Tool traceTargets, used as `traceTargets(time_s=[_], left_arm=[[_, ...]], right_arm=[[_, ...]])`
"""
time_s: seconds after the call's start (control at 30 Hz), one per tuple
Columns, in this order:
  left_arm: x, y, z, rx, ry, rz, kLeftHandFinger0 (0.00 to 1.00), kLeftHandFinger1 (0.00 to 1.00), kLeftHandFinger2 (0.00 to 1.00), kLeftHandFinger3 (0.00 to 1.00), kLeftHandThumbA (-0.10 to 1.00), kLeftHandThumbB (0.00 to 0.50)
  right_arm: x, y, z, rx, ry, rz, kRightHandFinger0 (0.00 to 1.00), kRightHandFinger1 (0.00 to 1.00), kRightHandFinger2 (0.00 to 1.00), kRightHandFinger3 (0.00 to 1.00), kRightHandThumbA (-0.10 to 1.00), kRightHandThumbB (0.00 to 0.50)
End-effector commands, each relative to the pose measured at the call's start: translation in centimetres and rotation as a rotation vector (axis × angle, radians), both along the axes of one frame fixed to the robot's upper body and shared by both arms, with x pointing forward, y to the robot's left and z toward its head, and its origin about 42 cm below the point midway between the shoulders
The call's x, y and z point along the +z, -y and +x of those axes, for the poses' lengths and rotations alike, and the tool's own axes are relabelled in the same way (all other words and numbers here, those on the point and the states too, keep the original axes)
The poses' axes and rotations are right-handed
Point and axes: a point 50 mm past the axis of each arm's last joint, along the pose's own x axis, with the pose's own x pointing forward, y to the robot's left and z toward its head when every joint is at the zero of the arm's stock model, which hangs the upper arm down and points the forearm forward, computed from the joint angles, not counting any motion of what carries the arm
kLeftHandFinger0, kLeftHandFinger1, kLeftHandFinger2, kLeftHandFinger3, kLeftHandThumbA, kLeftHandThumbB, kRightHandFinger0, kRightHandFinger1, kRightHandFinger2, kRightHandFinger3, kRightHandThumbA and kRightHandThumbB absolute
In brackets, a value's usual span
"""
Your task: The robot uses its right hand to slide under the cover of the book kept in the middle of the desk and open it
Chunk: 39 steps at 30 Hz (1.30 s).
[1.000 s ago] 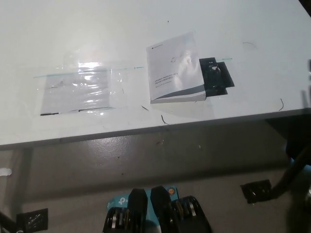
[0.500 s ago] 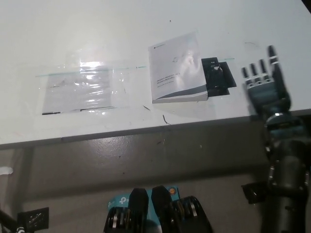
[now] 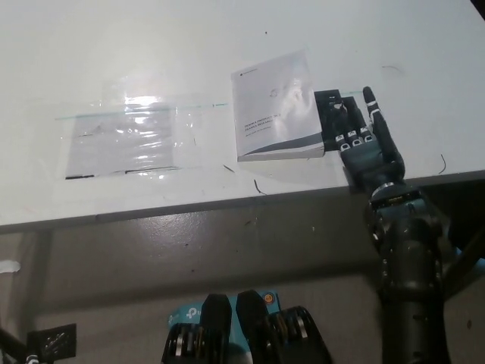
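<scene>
A closed book (image 3: 276, 106) with a white and grey cover lies flat near the middle of the white desk (image 3: 227, 45), its spine side toward the left. My black right hand (image 3: 364, 140) is open, fingers stretched flat, just right of the book's right edge. It lies over a black patch (image 3: 330, 106) on the desk beside the book, and its fingertips (image 3: 369, 95) point away from me. My left hand is out of view.
A clear plastic sheet (image 3: 125, 136) lies flat on the desk to the book's left. The desk's front edge (image 3: 227, 201) runs across the picture below the book, with grey floor beneath it.
My right arm has come up from the lower right and moved left, from clear of the book to right beside its right edge, over the black patch.
</scene>
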Motion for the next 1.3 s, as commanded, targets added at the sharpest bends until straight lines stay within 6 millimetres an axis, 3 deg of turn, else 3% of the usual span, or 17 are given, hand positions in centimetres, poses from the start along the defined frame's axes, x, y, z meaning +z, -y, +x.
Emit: traceTargets(time_s=[0.0, 0.33, 0.57, 0.67, 0.87, 1.07, 1.27], left_arm=[[0.7, -0.5, 0.3, 0.007, 0.033, 0.020, 0.92, 0.79, 0.85, 0.90, 0.94, 0.177], [0.5, -0.4, 0.3, 0.010, 0.019, 0.017, 0.91, 0.78, 0.84, 0.90, 0.93, 0.179], [0.9, -0.4, 0.8, 0.004, 0.027, 0.012, 0.90, 0.77, 0.80, 0.87, 0.94, 0.143], [0.9, -0.4, 0.8, -0.003, 0.028, 0.018, 0.94, 0.81, 0.85, 0.89, 0.94, 0.156], [0.7, -0.5, 0.6, 0.014, 0.013, 0.010, 0.91, 0.78, 0.82, 0.88, 0.93, 0.172], [0.7, -0.6, 0.8, 0.017, 0.006, 0.005, 0.92, 0.78, 0.81, 0.83, 0.94, 0.181], [0.7, -0.6, 0.5, 0.006, 0.012, 0.010, 0.94, 0.80, 0.82, 0.85, 0.94, 0.184]], right_arm=[[3.6, -1.0, 1.2, 0.005, 0.136, -0.013, 1.00, 1.00, 1.00, 1.00, 1.00, 0.184], [3.4, -1.3, 1.0, 0.020, 0.124, -0.019, 1.00, 1.00, 1.00, 1.00, 1.00, 0.176], [3.0, -1.7, 0.8, 0.036, 0.119, -0.030, 0.98, 1.00, 1.00, 1.00, 1.00, 0.192], [2.8, -2.3, 0.8, 0.038, 0.103, -0.052, 0.95, 1.00, 1.00, 1.00, 1.00, 0.190], [3.1, -3.9, 0.8, 0.078, 0.109, -0.074, 0.99, 1.00, 1.00, 1.00, 1.00, 0.192], [3.2, -4.8, 1.1, 0.093, 0.101, -0.071, 0.95, 1.00, 1.00, 1.00, 1.00, 0.207], [3.0, -5.5, 1.0, 0.103, 0.084, -0.062, 0.95, 1.00, 1.00, 1.00, 1.00, 0.209]])
